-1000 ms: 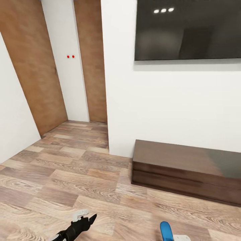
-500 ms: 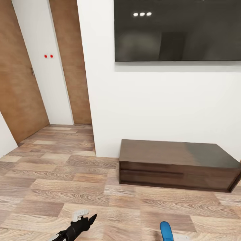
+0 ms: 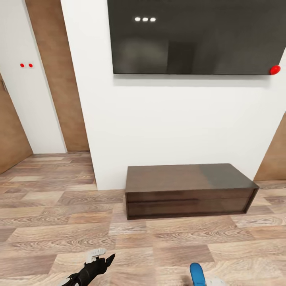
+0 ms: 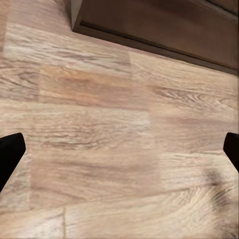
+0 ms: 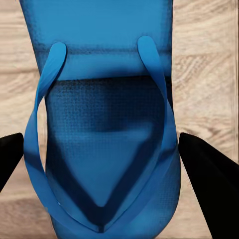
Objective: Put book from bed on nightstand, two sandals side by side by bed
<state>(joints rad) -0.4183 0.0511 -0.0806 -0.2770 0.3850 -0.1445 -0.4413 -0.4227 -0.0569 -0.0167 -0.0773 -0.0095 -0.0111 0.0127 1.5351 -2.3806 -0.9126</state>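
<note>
1. Turning to the right, we are seeing the whole head view slide: the low dark cabinet (image 3: 190,190) and the black screen (image 3: 194,37) above it now sit nearer the middle than a second ago, and the brown doors (image 3: 59,79) are leaving at the left. This is our own camera moving, not the furniture.
2. We are carrying one blue sandal (image 5: 102,124) in the right gripper (image 5: 107,164); its fingers are closing on the sole from both sides, and the blue tip is showing low in the head view.
3. We are keeping the left gripper (image 4: 119,149) spread wide and empty over the wood floor (image 4: 99,99).
4. We are not seeing the bed, the book or the second sandal here, so we judge we are only on the way to the bed, and the placing is not yet done.
</note>
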